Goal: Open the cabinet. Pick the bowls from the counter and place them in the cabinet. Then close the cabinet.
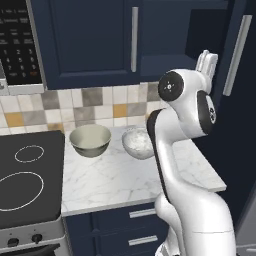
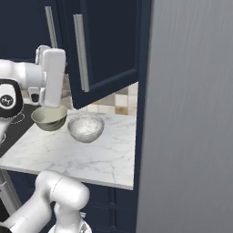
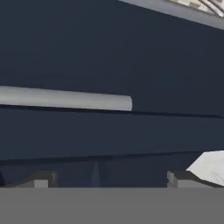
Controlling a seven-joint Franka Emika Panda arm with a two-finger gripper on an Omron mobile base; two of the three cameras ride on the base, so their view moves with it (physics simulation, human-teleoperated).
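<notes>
The navy cabinet has its left door shut and its right door swung outward, with the dark inside showing between them. The beige-grey bowl and the marbled bowl stand side by side on the marble counter, near the tiled wall. My gripper is raised high beside the open door's edge, well above the bowls. In the hand view the gripper is open and empty, facing navy cabinet panels and a silver bar handle.
A black stovetop adjoins the counter on the left, with a microwave above it. Navy drawers sit under the counter. A tall grey panel closes off the counter's right side.
</notes>
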